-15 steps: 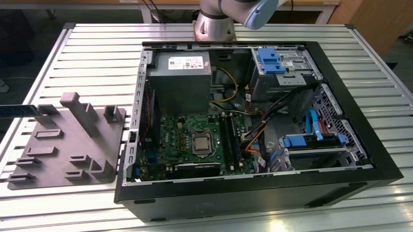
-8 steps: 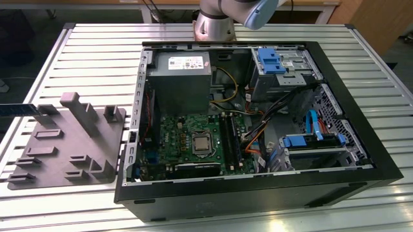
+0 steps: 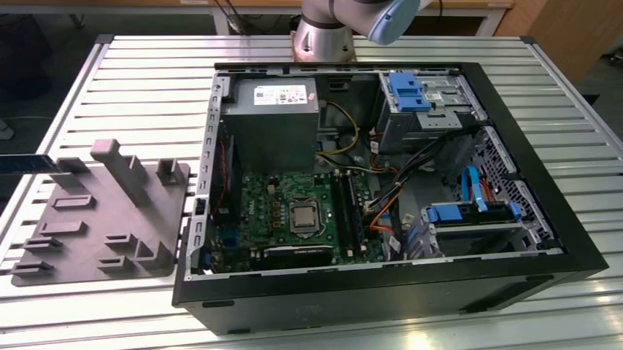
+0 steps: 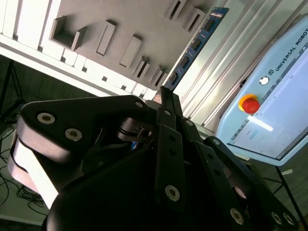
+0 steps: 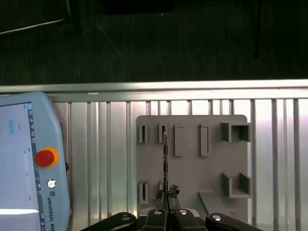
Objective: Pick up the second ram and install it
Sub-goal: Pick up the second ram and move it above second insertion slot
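Note:
The second ram (image 4: pixel 195 45) is a long dark-blue board with a row of black chips. It sticks out from my gripper (image 4: pixel 162 94), which is shut on one end of it. In the first wrist view the ram (image 5: pixel 165 161) shows edge-on as a thin line, held by my gripper (image 5: pixel 166 196) above the grey holder tray (image 5: pixel 192 168). In the exterior view the ram's blue tip (image 3: pixel 25 162) hangs at the far left, just beyond the tray's (image 3: pixel 98 219) back left corner.
An open computer case (image 3: pixel 545 240) lies at the exterior view's right, with a green motherboard (image 3: pixel 277 197) and long black slots (image 3: pixel 346 208) inside. A teach pendant (image 5: pixel 29 163) with a red button lies beside the tray. The slatted table's edge (image 5: pixel 154 87) is close by.

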Controlling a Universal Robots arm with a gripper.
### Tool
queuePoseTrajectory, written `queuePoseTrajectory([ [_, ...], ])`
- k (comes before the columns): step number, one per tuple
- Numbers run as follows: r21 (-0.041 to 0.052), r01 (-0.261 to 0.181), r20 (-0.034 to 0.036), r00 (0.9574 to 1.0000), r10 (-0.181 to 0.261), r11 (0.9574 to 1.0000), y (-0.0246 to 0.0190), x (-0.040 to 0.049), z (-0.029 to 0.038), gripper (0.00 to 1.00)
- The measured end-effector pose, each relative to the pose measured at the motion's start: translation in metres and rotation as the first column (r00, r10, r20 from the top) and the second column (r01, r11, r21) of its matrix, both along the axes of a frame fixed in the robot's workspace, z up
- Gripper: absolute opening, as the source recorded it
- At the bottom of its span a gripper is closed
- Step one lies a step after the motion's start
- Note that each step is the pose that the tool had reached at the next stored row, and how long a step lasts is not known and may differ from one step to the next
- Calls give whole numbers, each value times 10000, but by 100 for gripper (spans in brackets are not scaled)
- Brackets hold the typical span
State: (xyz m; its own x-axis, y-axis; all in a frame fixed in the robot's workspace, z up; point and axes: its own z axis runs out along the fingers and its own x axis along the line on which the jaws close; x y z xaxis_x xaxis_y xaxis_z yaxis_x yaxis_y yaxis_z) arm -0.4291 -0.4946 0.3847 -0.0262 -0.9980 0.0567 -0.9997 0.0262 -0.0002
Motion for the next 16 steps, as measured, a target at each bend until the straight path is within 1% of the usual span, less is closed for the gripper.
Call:
queuePoseTrajectory([
  [9, 0, 0, 0, 10000, 0, 10000, 0, 0, 61, 12],
  [16, 1, 0, 0, 10000, 0, 10000, 0, 0, 139, 12],
])
